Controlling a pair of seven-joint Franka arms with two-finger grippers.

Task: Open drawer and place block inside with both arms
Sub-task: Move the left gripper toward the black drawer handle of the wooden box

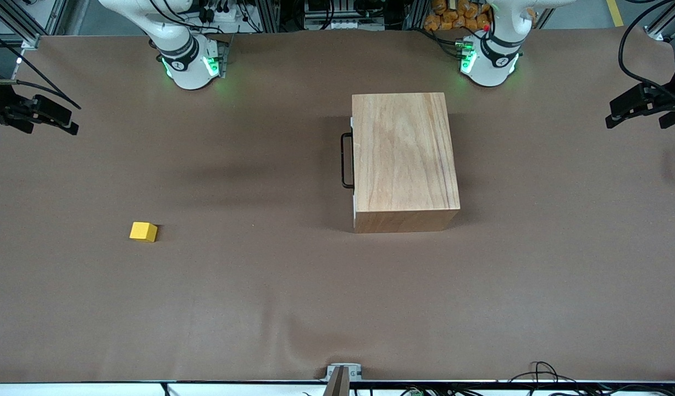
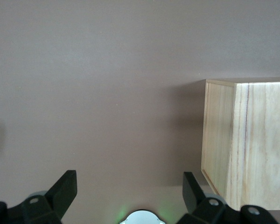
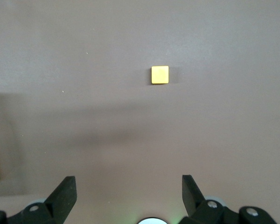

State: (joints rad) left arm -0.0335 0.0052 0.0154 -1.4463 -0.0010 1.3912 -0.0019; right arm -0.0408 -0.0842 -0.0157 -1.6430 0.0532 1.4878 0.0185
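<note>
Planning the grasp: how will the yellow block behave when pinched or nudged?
The block looks like a rigid, flat-faced cube, so it should probably slide, not roll. It is tiny beside the wooden box, so likely light. The open right gripper spans more than its width, so parallel faces should pinch squarely.

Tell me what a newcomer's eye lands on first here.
First the big wooden box near the left arm's base, its drawer shut, the black handle facing the right arm's end of the table. Next the small yellow block, alone on the brown table toward the right arm's end, nearer the front camera than the box. Both pincers hang high and open: the left pincer beside the box, the right pincer above the block's area.
</note>
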